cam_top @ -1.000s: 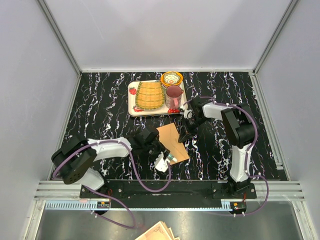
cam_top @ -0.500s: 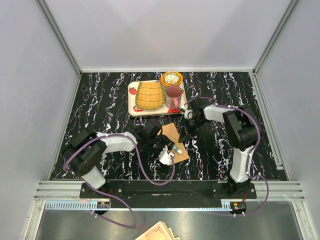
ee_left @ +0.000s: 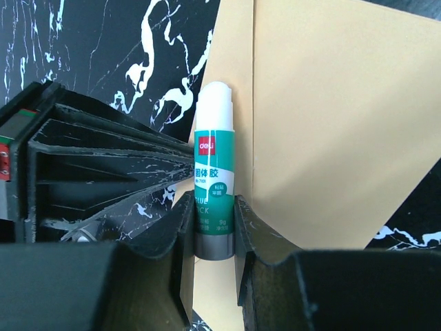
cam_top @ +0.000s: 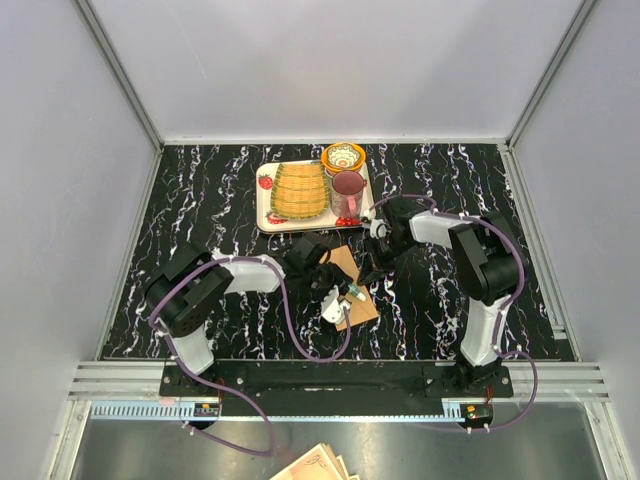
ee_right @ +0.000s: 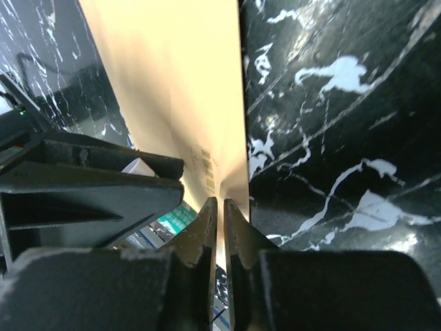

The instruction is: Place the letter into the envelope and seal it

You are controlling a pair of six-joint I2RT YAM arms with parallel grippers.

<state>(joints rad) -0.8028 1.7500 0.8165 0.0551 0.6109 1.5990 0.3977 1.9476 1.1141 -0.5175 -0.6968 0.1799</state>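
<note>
The orange-tan envelope (cam_top: 364, 309) lies on the black marble table in front of the tray. My left gripper (cam_top: 338, 297) hovers over it, shut on a green and white glue stick (ee_left: 213, 172) with its white tip pointing along the envelope's (ee_left: 324, 124) fold line. My right gripper (cam_top: 371, 270) is at the envelope's far right edge, its jaws pinched on the thin paper edge of the envelope (ee_right: 179, 83). The right wrist view also shows the glue stick's green label (ee_right: 172, 219) beside those jaws. The letter is hidden from every view.
A white tray (cam_top: 264, 206) at the back holds a yellow woven plate (cam_top: 300, 188) and a maroon cup (cam_top: 347, 190), with a patterned bowl (cam_top: 343, 157) behind it. An ornate beige paper stack (cam_top: 315, 465) lies below the table's near rail.
My left gripper has swung right and farther back over the envelope with the glue stick. The right gripper has closed slightly on the envelope's edge and stayed in place.
</note>
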